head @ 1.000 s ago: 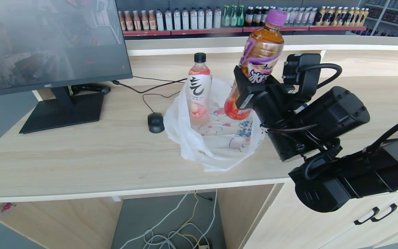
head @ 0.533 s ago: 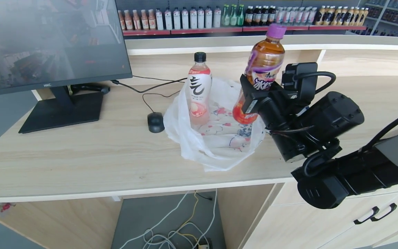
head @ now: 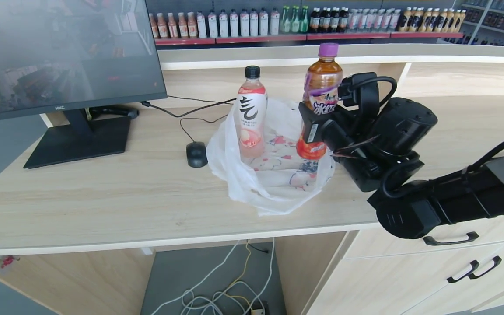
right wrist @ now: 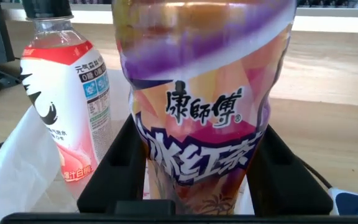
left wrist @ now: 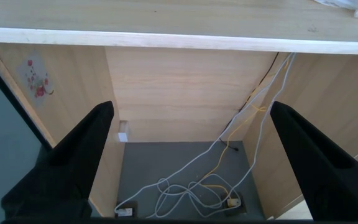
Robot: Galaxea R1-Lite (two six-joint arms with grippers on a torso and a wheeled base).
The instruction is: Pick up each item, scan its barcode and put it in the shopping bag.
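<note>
The tea bottle stands upright between the jaws of the right gripper, which are closed against its labelled waist, with the purple cap well above them and the orange base just below. It looks full, so I judge it fairly heavy for its build. The plastic wall should be stiff enough to take a firm squeeze, but the glossy sleeve is likely slick, so the narrowed waist where the jaws sit now seems the safest hold.

Directly beneath the jaws lies the open shopping bag, thin, soft film that will give no support. Whether the bottle's base touches it I cannot tell. Beside the jaws, on their far side from the arm, a pink bottle stands inside the bag, near the held one but apart from it. The bag rests on the counter, and a monitor stands well away from the jaws.

The right wrist view shows the tea bottle seated squarely in the right gripper, with the pink bottle just beside it, a closeness the head view flattens. The left wrist view adds the left gripper, its jaws spread wide with nothing between them, below the counter edge, above loose cables
</note>
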